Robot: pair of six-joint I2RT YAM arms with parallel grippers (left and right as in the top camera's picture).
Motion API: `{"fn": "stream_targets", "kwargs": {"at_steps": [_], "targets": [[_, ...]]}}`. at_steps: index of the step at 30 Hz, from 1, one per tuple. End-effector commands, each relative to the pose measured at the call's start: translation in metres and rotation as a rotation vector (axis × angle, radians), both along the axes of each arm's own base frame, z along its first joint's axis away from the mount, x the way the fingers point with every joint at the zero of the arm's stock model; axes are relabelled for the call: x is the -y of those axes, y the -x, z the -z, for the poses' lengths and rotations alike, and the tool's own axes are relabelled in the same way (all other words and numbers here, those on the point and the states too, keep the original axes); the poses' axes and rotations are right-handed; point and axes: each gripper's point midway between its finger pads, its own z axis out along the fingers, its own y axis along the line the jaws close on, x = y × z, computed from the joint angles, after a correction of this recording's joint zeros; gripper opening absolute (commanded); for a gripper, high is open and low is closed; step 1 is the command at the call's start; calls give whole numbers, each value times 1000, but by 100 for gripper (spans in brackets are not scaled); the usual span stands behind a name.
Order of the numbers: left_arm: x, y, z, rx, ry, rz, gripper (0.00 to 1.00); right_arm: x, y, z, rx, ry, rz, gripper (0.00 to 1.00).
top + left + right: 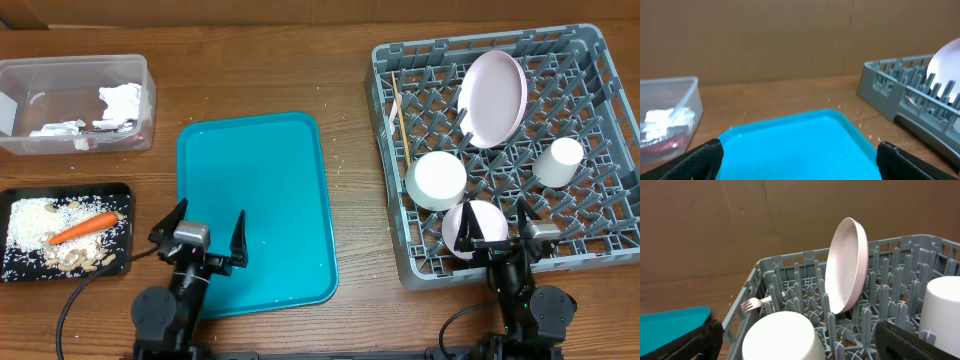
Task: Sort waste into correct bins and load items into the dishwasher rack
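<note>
Right of the teal tray (265, 200), the rack (480, 40) holds plate (492, 98), bowls (436, 180), cup (557, 162), fork (754, 303) and stick (401, 112). Left of it, napkins (120, 100) lie in the tub (75, 62), carrot (83, 228) and rice (30, 222) in the black tray (65, 190). My left claw (210, 215) and right claw (493, 225) gape empty; I judge the job all but done.

We're looking out over the teal tray (790, 132) with our left gripper (799, 147) spread wide, fingers (700, 160) sitting at both bottom corners. A clear tub (687, 100) holding white napkins (660, 119) is sitting off left, a grey rack (905, 92) with a pale plate (947, 60) off right.

Teal tray (285, 180); grey rack (600, 60); pale pink plate (492, 98); orange carrot (82, 228).
</note>
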Motion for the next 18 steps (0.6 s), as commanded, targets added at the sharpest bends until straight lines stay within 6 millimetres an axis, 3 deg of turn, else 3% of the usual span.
{"fn": "stream_targets", "kwargs": {"at_steps": [1, 8, 13, 16, 18], "targets": [[0, 1, 8, 41, -9, -6, 100, 1, 0, 1, 9, 4, 2, 100], [-10, 2, 0, 81, -6, -63, 100, 1, 0, 1, 9, 4, 2, 100], [-20, 1, 10, 40, -11, -116, 100, 1, 0, 1, 9, 4, 2, 100], [-26, 1, 29, -36, -20, -143, 100, 1, 0, 1, 9, 4, 2, 100], [-31, 1, 28, -31, -19, -164, 100, 1, 0, 1, 8, 4, 2, 100]]}}
